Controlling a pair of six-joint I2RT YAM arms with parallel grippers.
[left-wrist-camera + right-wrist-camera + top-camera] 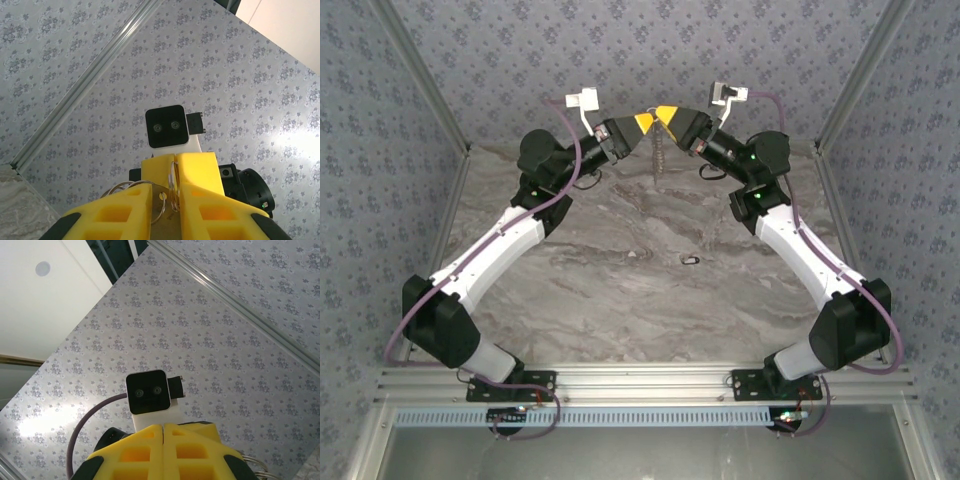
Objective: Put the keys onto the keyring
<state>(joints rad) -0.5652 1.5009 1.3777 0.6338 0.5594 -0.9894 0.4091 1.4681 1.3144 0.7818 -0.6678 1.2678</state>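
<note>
Over the far middle of the marble-patterned table (620, 290), the two arms lean in until their yellow fingertips meet. The right hand (667, 115) has its fingers pressed flat together, pinching a wire of the keyring (658, 150), which hangs straight down from that meeting point, clear of the table. In the left wrist view, the left hand (165, 200) has its fingers a narrow gap apart, with coils of the ring standing in the gap. I cannot tell whether they press on the metal. The small dark key (690, 260) lies alone on the table, well apart from both hands, nearer the right arm.
</note>
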